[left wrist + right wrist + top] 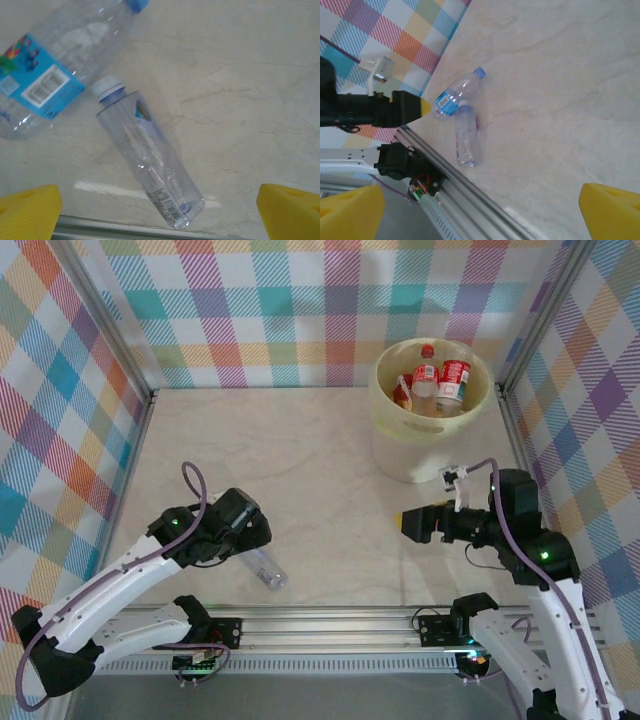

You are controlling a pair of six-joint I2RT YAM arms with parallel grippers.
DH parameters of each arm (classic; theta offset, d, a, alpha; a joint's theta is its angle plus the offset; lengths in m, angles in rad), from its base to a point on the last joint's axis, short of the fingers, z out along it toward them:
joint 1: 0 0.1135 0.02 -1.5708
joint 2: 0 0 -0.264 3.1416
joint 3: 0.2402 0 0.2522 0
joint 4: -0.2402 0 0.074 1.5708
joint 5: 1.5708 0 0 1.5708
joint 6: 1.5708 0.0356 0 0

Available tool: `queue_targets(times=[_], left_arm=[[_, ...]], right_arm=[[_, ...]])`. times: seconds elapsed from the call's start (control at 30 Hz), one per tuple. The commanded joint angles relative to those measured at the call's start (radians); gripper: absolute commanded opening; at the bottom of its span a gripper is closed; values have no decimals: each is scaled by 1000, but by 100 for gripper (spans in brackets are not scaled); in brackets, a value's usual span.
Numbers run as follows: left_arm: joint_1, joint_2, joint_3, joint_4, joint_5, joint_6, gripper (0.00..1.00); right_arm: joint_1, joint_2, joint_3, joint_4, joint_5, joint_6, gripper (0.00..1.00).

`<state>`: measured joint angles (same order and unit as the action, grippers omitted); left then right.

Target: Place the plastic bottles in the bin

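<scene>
Your left gripper [160,214] has its jaws spread wide, gripping nothing, and hangs over two bottles lying on the table [250,75] by the near rail. Closest under it is a clear bottle [148,161]: white cap, small barcode strip near the base, other print too small to read. At its cap end, touching or nearly, lies a blue-label bottle [46,75] – blue cap, barcode, colourful artwork, brand not legible. Your right gripper [480,212] is wide open too, empty, near the bin [400,455] on its near side. Bin's far right, upright, w/ three red-label bottles [452,380] inside – one red cap on top, label text unreadable.
</scene>
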<state>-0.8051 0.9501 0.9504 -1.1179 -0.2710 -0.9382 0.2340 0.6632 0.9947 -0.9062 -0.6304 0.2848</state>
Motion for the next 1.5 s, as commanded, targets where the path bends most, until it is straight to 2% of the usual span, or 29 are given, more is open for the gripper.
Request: queue_targets(times=[0.0, 0.23, 0.37, 0.5, 0.7, 0.97, 1.33, 1.47], left_arm=[[-13, 8, -72, 31, -2, -147, 100], [28, 59, -166, 152, 38, -187, 97], [88, 89, -224, 236, 121, -166, 94], [155, 103, -282, 311, 167, -148, 87], [237, 111, -368, 427, 257, -118, 85], [324, 135, -395, 477, 308, -59, 78], [356, 187, -403, 526, 329, -14, 69], [357, 186, -404, 551, 343, -4, 60]], right_arm=[[-7, -40, -54, 22, -43, 78, 100], [-7, -98, -147, 106, -77, 174, 100], [-7, -128, -205, 167, -104, 231, 100], [-7, -132, -233, 170, -97, 238, 100], [-7, -134, -259, 180, -104, 247, 100], [-7, -121, -293, 232, -124, 282, 100], [-7, -115, -330, 269, -147, 308, 100], [-7, -113, -335, 284, -153, 322, 100]])
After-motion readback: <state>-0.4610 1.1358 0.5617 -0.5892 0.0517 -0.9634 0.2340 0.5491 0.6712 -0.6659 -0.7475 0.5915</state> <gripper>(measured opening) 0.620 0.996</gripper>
